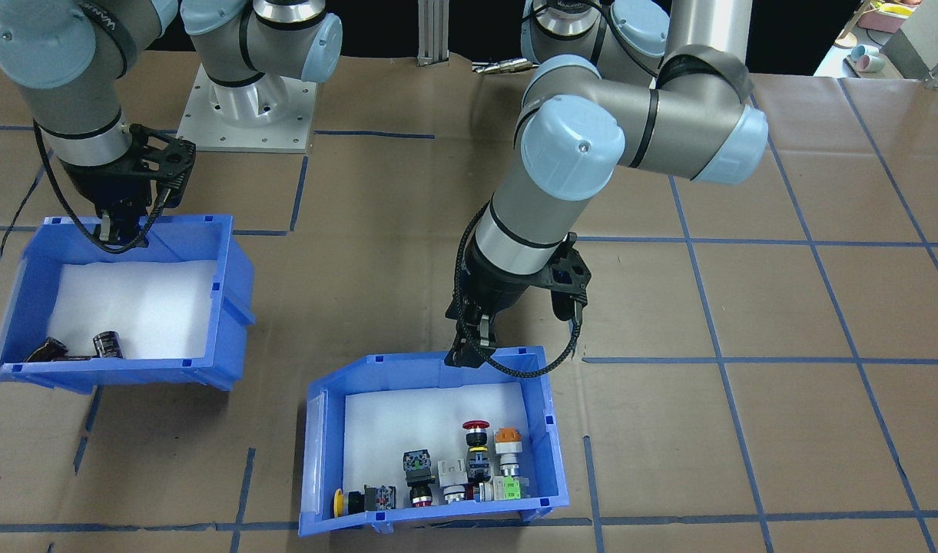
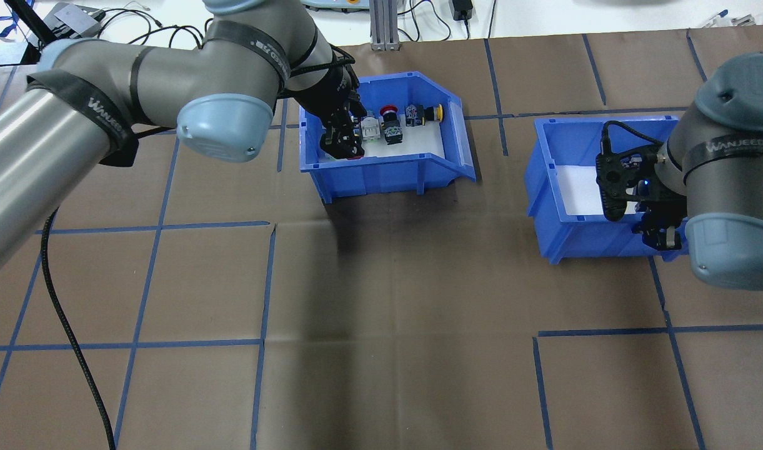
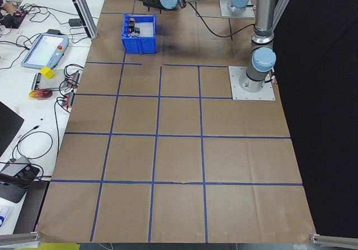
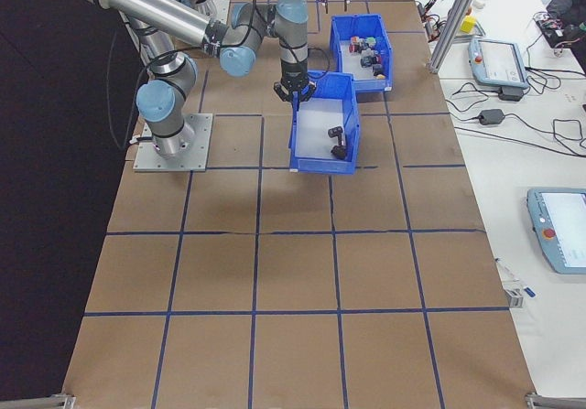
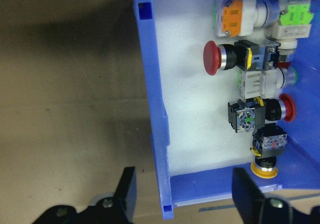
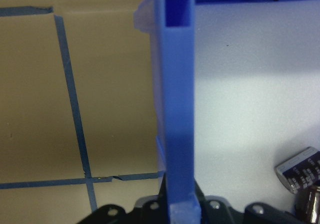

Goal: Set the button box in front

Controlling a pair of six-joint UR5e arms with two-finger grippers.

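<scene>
The left gripper (image 5: 182, 194) is above the button box (image 1: 430, 445) wall with fingers wide, the right gripper (image 6: 180, 204) seemingly pinching its bin (image 1: 123, 307), so that one could tip

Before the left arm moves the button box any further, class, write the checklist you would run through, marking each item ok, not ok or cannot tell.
1. Right bin chosen: the left gripper is at the button box, the one holding coloured switches. Ok.
2. Fingers open above the wall: in the left wrist view one finger is over the outside, the other over the inside. Ok.
3. Grip closed on the wall: a gap shows either side. Not ok.
4. Switches clear of the fingers: they lie at the bin's far end. Ok.
5. Second bin apart from the button box: bare table between them. Ok.
6. Right gripper holding the second bin's wall: cannot tell.
</scene>
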